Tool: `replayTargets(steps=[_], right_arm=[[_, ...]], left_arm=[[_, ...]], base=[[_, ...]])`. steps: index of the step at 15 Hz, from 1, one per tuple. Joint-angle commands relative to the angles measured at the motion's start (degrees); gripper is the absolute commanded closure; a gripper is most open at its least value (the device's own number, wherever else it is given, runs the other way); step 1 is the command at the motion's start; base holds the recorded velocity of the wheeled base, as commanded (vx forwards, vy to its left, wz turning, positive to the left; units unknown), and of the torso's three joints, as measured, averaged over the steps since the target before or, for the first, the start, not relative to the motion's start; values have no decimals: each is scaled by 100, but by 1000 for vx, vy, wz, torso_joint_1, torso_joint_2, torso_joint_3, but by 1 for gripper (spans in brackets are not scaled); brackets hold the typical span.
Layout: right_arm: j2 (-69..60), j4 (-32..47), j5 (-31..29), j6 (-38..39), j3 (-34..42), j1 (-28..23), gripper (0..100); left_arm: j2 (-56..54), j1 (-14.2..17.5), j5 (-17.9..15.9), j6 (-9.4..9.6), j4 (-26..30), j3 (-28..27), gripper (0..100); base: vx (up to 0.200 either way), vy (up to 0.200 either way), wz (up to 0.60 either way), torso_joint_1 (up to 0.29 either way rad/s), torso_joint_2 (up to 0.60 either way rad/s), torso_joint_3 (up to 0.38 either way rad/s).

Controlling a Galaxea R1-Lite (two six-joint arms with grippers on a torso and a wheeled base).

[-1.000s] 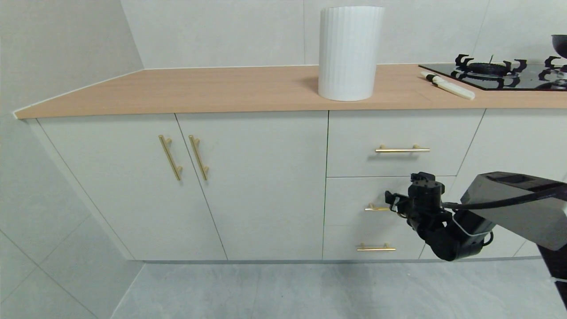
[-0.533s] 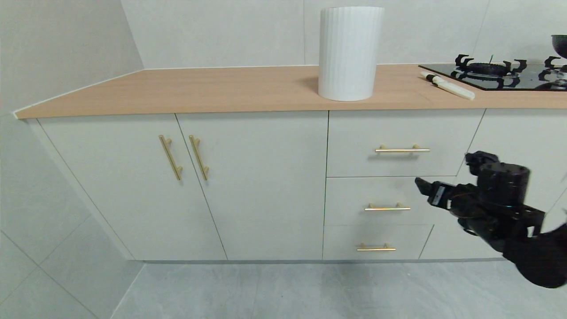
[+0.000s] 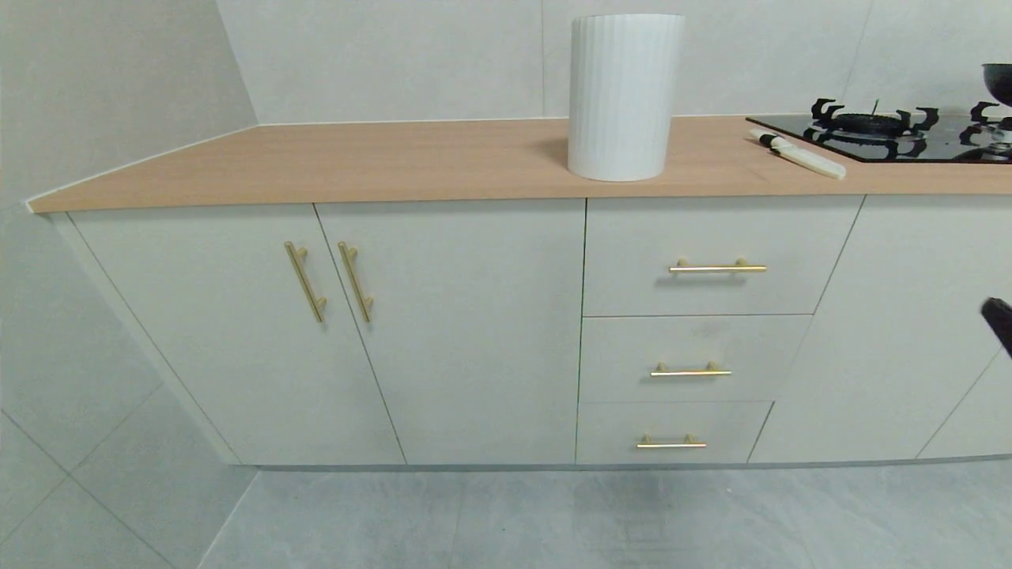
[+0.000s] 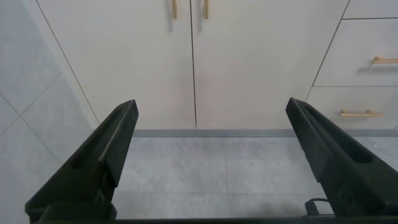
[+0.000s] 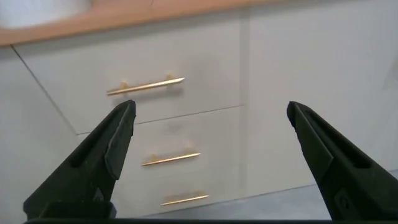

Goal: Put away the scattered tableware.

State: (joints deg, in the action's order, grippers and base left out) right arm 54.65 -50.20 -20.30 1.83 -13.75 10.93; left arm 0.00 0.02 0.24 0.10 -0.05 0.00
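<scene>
**Left gripper (image 4: 209, 109) and right gripper (image 5: 209, 107) spread wide, white utensil (image 3: 798, 154) up on the countertop (image 3: 356, 162)**

The left gripper hangs low with its two dark fingers (image 4: 106, 155) well apart and nothing between them. Grey floor tiles (image 4: 217, 180) lie beneath it. Ahead of it stand the double cabinet doors (image 3: 332, 316), both shut, with their gold handles side by side.

The right gripper is just as widely parted and just as empty (a dark tip (image 3: 999, 320) of it shows at the right edge of the head view, about level with the middle drawer (image 3: 696, 348)). In front of it, and off to its left, is a stack of three shut drawers. The top drawer (image 3: 711, 237) is above the middle one and the bottom drawer (image 3: 672, 423) is below it. Each carries a gold bar handle.

The white utensil lies flat on the wooden countertop, above the right gripper and well apart from it. It sits just beside the near edge of the black hob (image 3: 885, 134). Further to the gripper's left a white ribbed container (image 3: 624, 95) stands upright on the same countertop. Behind everything is the pale tiled wall (image 3: 395, 55).
</scene>
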Motion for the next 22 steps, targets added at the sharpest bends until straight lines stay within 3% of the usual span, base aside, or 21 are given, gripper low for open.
replayTargets(steps=[1,2,8,12,15,22], right_arm=[[-2820,1909,-88,-490,215,-206,0],[-3567,2884,-71,-508,57,-505,0],[-5280,4378,175,-508,74,-1014,0],[-5465,4484,509,-482,672,-1067,0],[-5465,4387,1494,-447,1375,-1067,0],[-5465,5020,1968,-306,1375,-1067,0]], left_arm=[[0,6,2,-1,-4,0,0],[0,6,2,-1,-4,0,0],[0,6,2,-1,-4,0,0],[0,6,2,-1,-4,0,0],[0,6,2,-1,-4,0,0],[0,-2,2,-1,-4,0,0]], base=[[0,0,0,0,0,0],[0,0,0,0,0,0],[0,0,0,0,0,0],[0,0,0,0,0,0],[0,0,0,0,0,0],[0,0,0,0,0,0]])
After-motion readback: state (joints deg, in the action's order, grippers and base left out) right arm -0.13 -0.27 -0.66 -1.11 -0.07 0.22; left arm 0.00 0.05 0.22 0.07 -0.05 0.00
